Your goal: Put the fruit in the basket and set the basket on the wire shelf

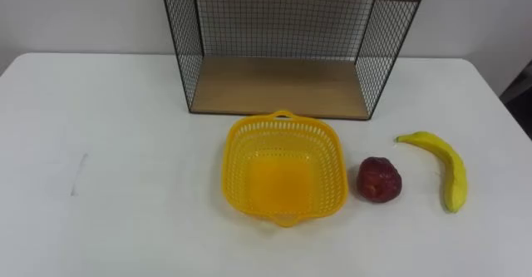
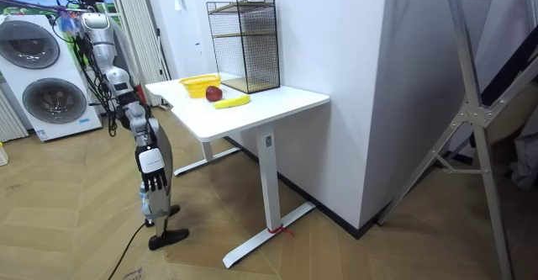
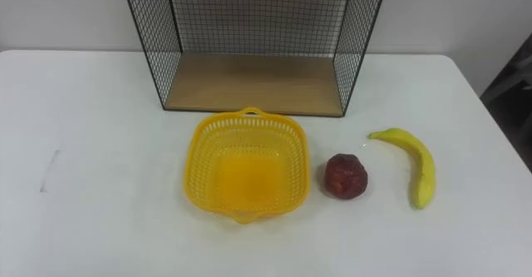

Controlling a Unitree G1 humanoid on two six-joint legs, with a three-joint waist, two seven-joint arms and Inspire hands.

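Round dark-red fruit (image 1: pixel 379 180) and yellow banana (image 1: pixel 446 170) lie frame-right of the yellow plastic basket (image 1: pixel 235 165); my empty, slack right hand (image 2: pixel 151 177) is nearer.

Head stereo pair close above table (image 1: pixel 125 144), facing wire shelf (image 1: pixel 283 86); room cam far off, side-on, same table.

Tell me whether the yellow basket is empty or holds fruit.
Empty. The basket shows a bare bottom; the red fruit and the banana lie on the table to its right.
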